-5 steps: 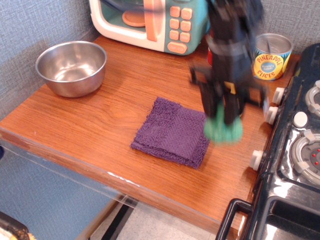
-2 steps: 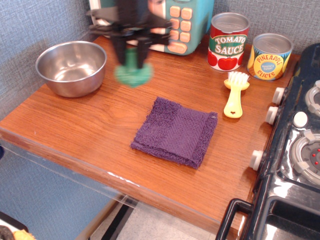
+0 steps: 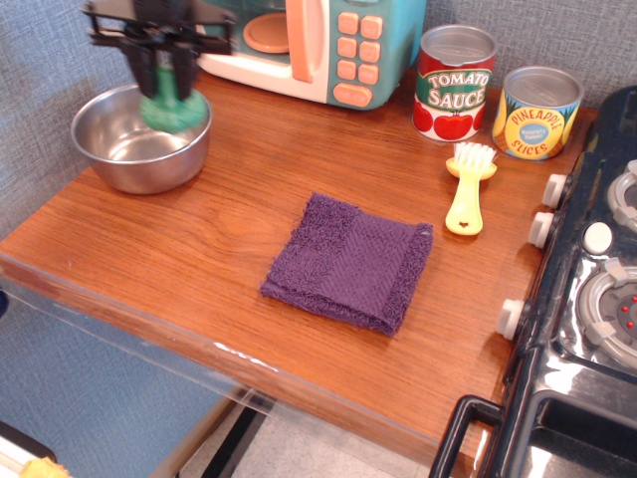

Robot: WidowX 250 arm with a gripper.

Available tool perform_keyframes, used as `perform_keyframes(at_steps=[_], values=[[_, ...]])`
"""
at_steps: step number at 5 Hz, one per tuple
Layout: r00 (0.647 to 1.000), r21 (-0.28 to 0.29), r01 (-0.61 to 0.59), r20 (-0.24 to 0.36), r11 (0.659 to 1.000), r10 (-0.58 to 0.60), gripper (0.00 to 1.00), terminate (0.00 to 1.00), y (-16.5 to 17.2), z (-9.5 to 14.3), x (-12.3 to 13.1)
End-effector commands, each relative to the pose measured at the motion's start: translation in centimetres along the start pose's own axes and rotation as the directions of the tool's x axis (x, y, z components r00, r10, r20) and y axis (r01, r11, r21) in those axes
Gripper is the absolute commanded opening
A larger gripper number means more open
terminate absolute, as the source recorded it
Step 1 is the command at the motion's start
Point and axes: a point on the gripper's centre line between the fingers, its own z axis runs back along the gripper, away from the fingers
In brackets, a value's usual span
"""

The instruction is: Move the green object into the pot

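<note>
My gripper (image 3: 165, 82) is at the far left, above the steel pot (image 3: 114, 151). It is shut on the green toy broccoli (image 3: 172, 109), holding it by the stalk with the bumpy crown hanging down. The broccoli hangs over the pot's right inner side, about level with the rim. I cannot tell whether it touches the pot. The pot stands on the wooden counter (image 3: 229, 199) near the left wall and holds nothing else that I can see.
A purple cloth (image 3: 350, 261) lies mid-counter. A yellow brush (image 3: 468, 189) lies to its right. A tomato sauce can (image 3: 454, 84) and a pineapple can (image 3: 539, 113) stand at the back right. A toy microwave (image 3: 318, 45) stands behind. A stove (image 3: 587, 299) borders the right.
My gripper has carried the broccoli leftward from beside the cloth's right edge, across the counter, to over the pot. The brush and tomato can are now uncovered.
</note>
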Motion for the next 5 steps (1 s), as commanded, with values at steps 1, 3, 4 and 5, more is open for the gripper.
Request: perform_keyframes(at_steps=[1,3,4,5], values=[[0.996,0.026,-0.084,0.013,0.996,0.084,0.00,0.00,4.2,0.5,0.3],[0.997,0.017,-0.009,-0.079,1.000,0.011,1.00,0.00,2.1,-2.2,-1.4],[0.999,-0.010,0.042,-0.032,0.999,-0.043,1.00,0.00,0.9,-0.7,-1.0],[0.978,-0.108,0.195,0.091,0.975,-0.186,1.00,0.00,-1.5,3.9,-0.6]])
